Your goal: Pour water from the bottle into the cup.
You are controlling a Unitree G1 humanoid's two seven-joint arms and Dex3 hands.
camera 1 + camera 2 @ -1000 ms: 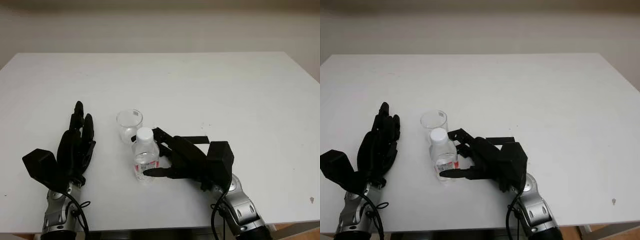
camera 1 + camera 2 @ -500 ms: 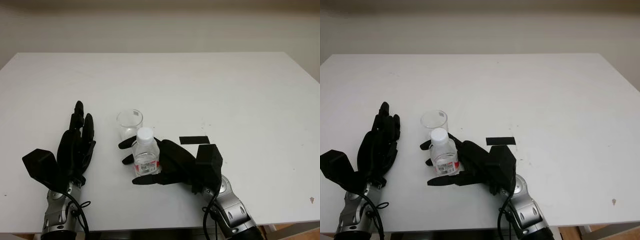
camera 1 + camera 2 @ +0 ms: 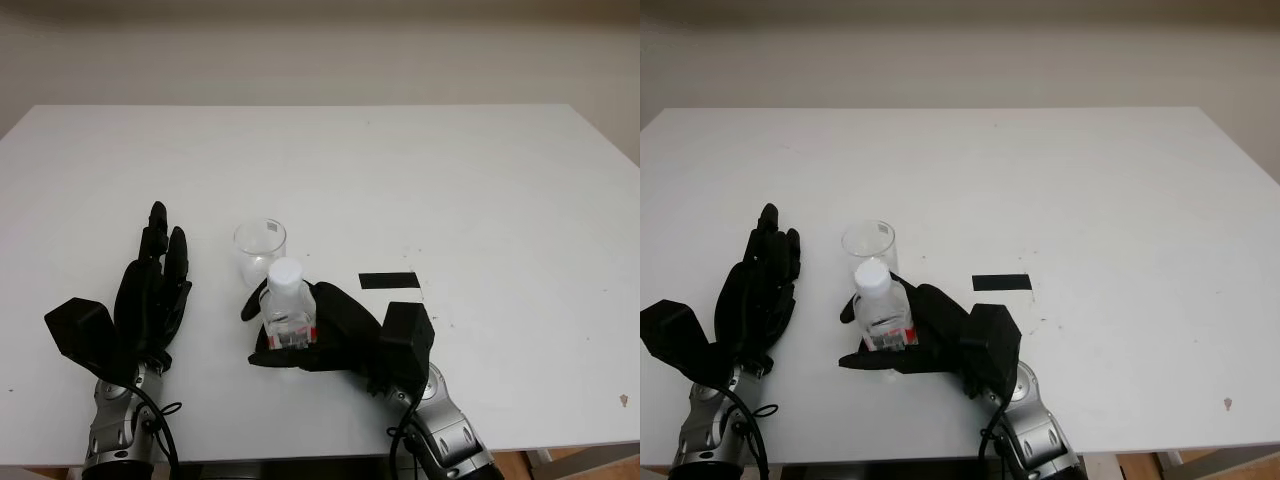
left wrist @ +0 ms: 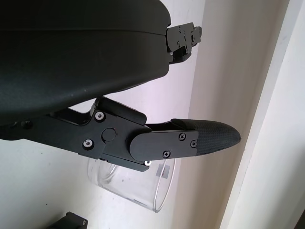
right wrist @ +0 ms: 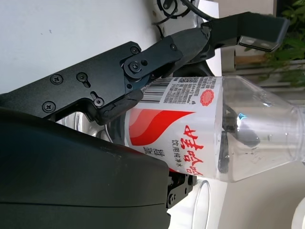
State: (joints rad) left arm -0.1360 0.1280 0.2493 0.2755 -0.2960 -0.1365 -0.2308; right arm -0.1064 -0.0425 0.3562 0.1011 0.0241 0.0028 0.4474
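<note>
A small clear water bottle (image 3: 287, 310) with a white cap and a red-and-white label (image 5: 186, 129) stands near the table's front, just in front of an empty clear cup (image 3: 260, 248). My right hand (image 3: 305, 335) is shut on the bottle, its black fingers (image 5: 143, 67) wrapped around the labelled body. The cap tilts slightly toward the cup. My left hand (image 3: 150, 295) is open above the table to the left of the cup, apart from it. The cup's rim (image 4: 159, 193) also appears beyond the left hand's fingers (image 4: 205, 138).
A short strip of black tape (image 3: 389, 280) lies on the white table (image 3: 450, 180) to the right of the bottle. The table's far and right parts are bare white surface.
My right hand slid leftward and closed its fingers around the bottle. The bottle shifted a little and now leans toward the cup. The left hand has not moved.
</note>
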